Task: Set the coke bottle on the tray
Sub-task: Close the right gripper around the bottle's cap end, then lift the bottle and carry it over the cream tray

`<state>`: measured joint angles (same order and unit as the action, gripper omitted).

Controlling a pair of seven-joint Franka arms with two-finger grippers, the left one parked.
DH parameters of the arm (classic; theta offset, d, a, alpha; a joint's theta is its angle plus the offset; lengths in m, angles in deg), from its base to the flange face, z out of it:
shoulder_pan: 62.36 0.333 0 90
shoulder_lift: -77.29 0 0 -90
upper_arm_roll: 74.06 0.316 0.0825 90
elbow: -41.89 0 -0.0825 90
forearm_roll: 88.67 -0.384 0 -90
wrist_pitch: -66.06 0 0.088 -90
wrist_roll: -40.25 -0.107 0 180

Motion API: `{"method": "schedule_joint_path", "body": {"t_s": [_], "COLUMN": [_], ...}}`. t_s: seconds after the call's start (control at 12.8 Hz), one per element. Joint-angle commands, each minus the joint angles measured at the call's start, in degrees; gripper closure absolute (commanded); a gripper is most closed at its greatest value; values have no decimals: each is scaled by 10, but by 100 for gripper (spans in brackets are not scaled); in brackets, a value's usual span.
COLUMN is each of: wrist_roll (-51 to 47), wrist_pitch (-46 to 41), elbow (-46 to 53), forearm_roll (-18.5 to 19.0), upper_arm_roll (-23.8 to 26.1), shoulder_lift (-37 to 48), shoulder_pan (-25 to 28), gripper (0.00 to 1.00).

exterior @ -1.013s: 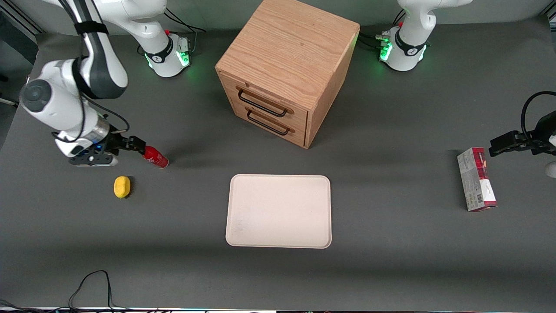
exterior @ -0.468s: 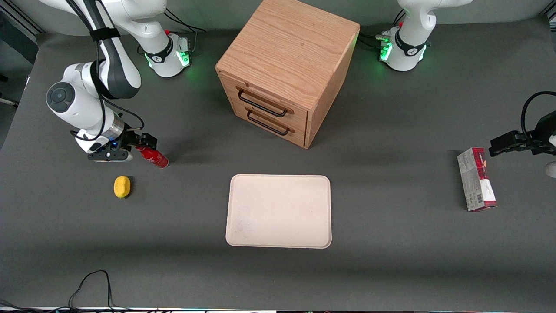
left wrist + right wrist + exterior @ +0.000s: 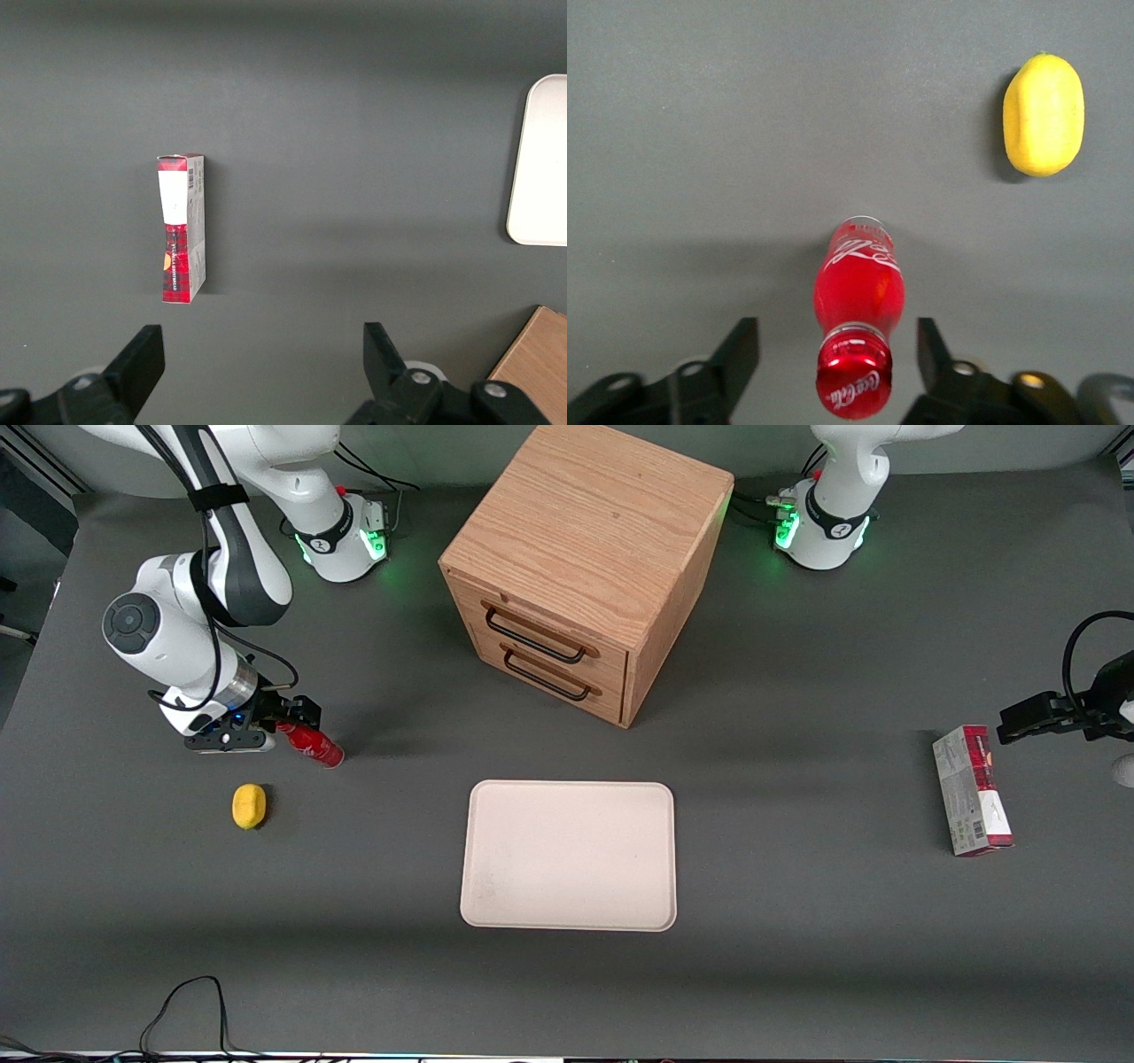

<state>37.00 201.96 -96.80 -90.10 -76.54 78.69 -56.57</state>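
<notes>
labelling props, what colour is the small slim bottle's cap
Red, matching the small slim red bottle; clearest in the right wrist view.

wooden two-drawer box (image 3: 580, 567), yellow lemon (image 3: 249, 806), red-and-white carton (image 3: 972, 790)

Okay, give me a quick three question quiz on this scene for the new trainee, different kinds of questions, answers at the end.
1. True or false: the coke bottle already lies on the tray.
2. Multiple choice: the end effector is A) shut on the bottle, B) open with a finger on either side of the bottle's cap end, C) over the tray.
3. Fill in: the yellow lemon lies ___ the front camera than the bottle.

Key: 1 false; 2 B; 3 nearer to.
</notes>
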Motion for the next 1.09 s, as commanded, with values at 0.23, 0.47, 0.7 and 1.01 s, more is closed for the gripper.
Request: {"method": "schedule_joint_path", "body": {"t_s": [0.23,0.47,0.7,1.01], "wrist_roll": [1,-8,-13,-12], "wrist_pitch": [6,-45,-235,-393], "elbow": [5,86,282,524], "forearm_roll": [-16,-16,-16,-16], "upper_arm_roll": [-2,3,19,49], "shoulder_lift": [-8,-24,-73,-147], "shoulder_pan": [3,4,4,3], "gripper": [100,100,100,100]}}
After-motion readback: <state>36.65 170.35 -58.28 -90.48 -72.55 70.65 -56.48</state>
